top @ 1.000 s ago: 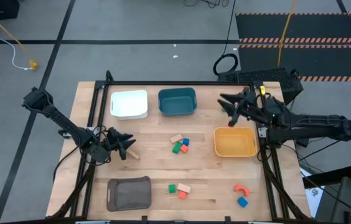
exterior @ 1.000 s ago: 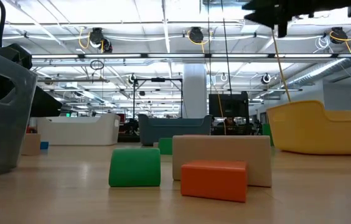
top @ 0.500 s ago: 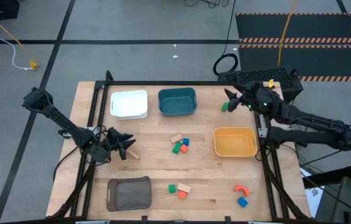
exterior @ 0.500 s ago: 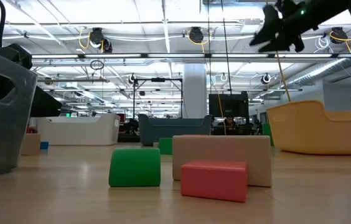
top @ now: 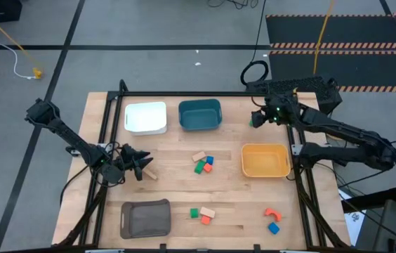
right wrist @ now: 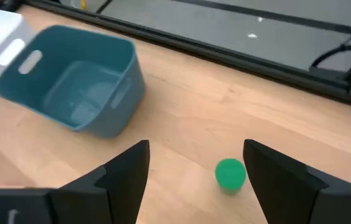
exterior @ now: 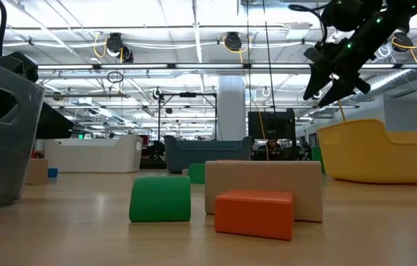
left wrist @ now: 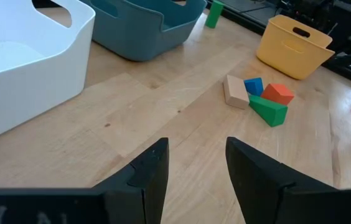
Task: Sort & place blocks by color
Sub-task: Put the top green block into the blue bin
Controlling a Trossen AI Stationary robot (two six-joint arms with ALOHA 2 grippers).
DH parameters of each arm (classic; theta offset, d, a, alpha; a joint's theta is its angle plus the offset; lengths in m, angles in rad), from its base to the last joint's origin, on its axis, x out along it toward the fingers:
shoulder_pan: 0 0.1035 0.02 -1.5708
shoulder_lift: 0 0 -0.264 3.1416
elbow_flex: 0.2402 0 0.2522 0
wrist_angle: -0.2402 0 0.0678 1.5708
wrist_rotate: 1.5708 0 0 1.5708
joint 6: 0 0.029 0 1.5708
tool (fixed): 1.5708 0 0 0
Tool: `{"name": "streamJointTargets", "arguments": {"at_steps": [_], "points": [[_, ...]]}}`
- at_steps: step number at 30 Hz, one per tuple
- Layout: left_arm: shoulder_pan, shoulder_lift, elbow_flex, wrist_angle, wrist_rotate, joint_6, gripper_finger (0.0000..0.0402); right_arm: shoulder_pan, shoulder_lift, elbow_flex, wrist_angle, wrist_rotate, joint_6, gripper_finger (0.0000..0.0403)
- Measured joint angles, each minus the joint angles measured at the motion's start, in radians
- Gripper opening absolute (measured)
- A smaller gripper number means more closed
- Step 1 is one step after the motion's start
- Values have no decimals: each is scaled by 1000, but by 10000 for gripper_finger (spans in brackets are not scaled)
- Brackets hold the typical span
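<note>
Green round block (right wrist: 229, 173) on wood table (right wrist: 182, 118) | right pincer (right wrist: 194, 180) wide (empty) | left pincer (left wrist: 195, 165) narrow, empty

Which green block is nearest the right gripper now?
The round green block alone on the table between the teal bin and the right gripper, just below its open fingers; the other greens sit in clusters mid-table.

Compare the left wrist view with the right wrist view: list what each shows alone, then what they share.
Left wrist only: the yellow bin, and a cluster of tan, blue, red-orange and green blocks on the table.
Right wrist only: the right gripper, open above the green cylinder.
Both: the teal bin, the white bin and that green cylinder.
</note>
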State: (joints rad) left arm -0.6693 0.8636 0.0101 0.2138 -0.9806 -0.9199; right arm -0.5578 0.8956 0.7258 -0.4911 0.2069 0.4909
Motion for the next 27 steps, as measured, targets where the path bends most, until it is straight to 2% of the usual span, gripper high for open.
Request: {"name": "streamJointTargets", "arguments": {"at_steps": [12,27], "points": [[0,0,0,0,0,0,161,-5,146,0,-34,29,72,250],[0,0,0,0,0,0,161,-5,310,-1,-28,82,73,249]]}}
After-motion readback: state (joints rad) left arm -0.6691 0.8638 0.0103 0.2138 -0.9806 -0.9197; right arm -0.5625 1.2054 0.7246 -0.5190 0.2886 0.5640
